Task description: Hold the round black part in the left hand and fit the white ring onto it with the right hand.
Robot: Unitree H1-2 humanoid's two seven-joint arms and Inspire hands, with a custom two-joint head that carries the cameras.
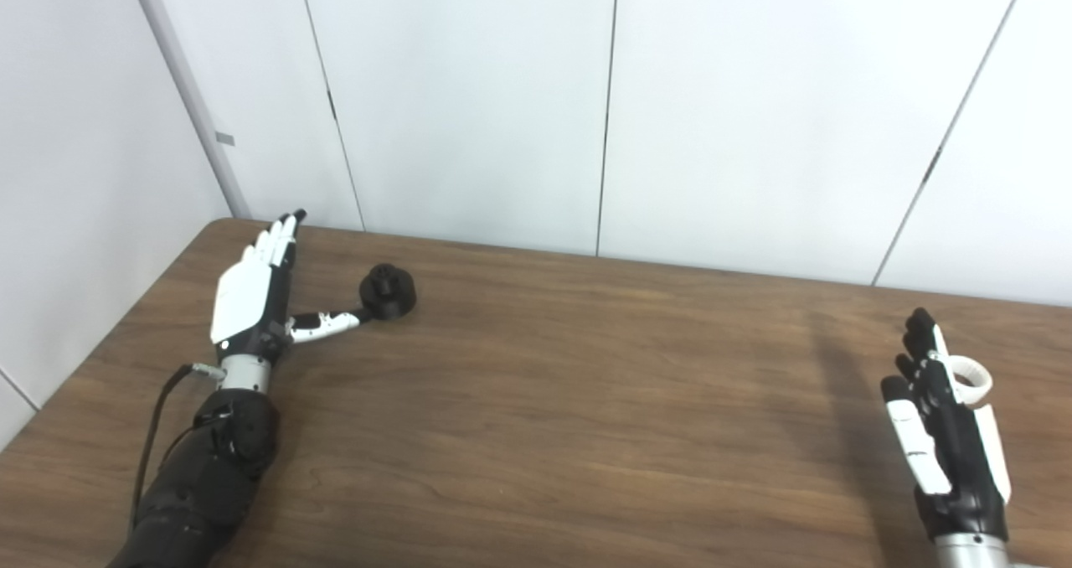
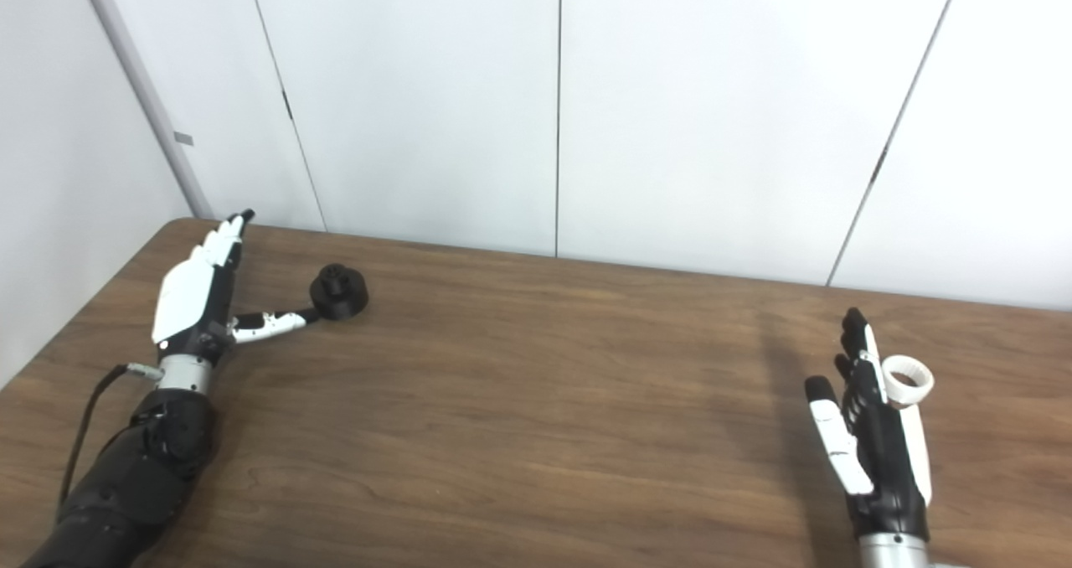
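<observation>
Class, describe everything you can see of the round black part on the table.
The round black part is a small, matte black, squat cylinder with a narrower raised hub on top; it looks like plastic. It rests upright on the brown wood-grain table, near the far left corner. The left hand lies open beside it, thumb tip reaching its side, seemingly touching. Nothing grips it, and the white ring lies far off to the right.

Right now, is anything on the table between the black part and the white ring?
Nothing visible. Only bare table lies between the round black part, by the open left hand, and the white ring, beside the open right hand.
</observation>
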